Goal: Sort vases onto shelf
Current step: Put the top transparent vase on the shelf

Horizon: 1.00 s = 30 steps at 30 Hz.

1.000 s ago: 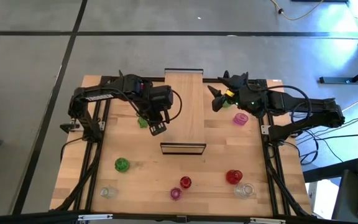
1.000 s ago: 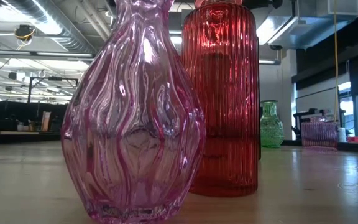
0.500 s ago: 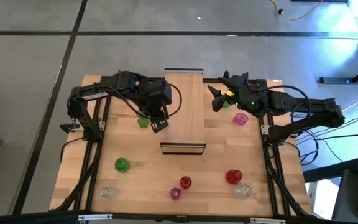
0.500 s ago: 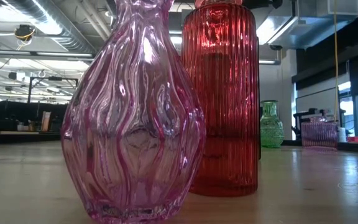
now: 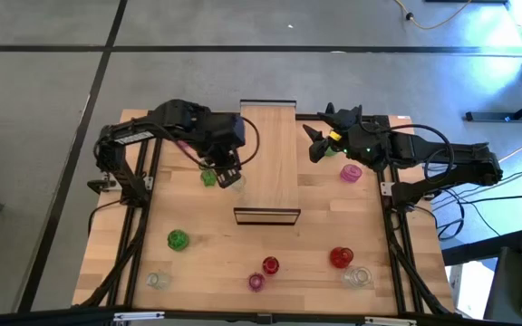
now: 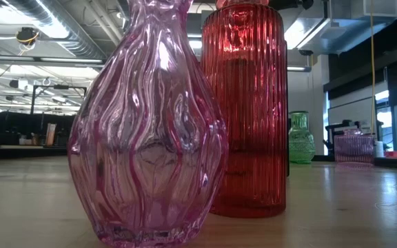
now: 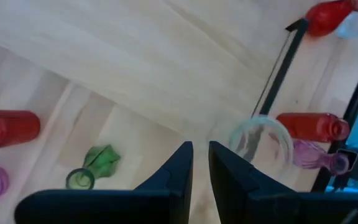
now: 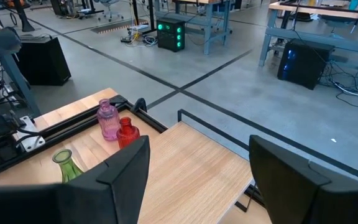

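The shelf lies lengthwise in the table's middle with its top bare. My left gripper hangs pointing steeply down by the shelf's left edge. Its fingers are shut to a narrow slit with only wood showing through it. A clear vase shows right beside one fingertip. A green vase stands on the table just left of the gripper. My right gripper waits open, high over the shelf's far right corner, with nothing between its fingers. A pink vase stands below it. My left gripper may or may not touch the clear vase, and I cannot tell which. The vase's rim lies against the outer side of one fingertip, outside the slit between the fingers, which point down from above.
Along the near edge stand a green vase, two red vases, a pink one and two clear ones. Pink, red and green vases stand at the far left, under the left arm.
My left gripper has risen a little and drawn back toward the table's far edge, tipping slightly as it went. Its fingers have stayed as they were.
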Motion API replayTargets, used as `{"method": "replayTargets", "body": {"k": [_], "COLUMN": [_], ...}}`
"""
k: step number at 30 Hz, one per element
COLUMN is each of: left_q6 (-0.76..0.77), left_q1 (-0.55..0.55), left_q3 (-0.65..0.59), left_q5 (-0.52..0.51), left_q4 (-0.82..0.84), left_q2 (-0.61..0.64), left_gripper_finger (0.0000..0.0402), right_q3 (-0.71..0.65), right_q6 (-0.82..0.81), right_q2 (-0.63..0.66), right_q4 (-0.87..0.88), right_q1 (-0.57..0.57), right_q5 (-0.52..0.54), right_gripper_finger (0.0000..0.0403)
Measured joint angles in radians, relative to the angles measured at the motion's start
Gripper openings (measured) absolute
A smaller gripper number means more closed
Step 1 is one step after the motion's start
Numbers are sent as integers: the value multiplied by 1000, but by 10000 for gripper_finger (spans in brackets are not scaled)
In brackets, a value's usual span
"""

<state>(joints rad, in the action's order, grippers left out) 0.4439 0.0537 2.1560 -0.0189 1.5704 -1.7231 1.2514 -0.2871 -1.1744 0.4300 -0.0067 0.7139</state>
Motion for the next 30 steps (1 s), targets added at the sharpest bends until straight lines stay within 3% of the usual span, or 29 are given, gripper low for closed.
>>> {"method": "replayTargets", "body": {"k": [7, 11, 21, 30], "left_q6": [81, 103, 130, 173], "left_q1": [-28, -29, -50, -45], "left_q3": [-1, -45, -318, -340], "left_q5": [-151, -130, -50, 17], "left_q4": [0, -1, 1, 0], "left_q2": [63, 79, 73, 75], "left_gripper_finger": [6, 1, 0, 0], "right_q3": [0, 0, 0, 0], "right_q6": [0, 0, -1, -1], "right_q2": [0, 0, 0, 0], "right_q4": [-1, -4, -3, -5], "right_q1": [0, 0, 0, 0], "right_q5": [0, 0, -26, -53], "right_gripper_finger": [253, 253, 253, 253]}}
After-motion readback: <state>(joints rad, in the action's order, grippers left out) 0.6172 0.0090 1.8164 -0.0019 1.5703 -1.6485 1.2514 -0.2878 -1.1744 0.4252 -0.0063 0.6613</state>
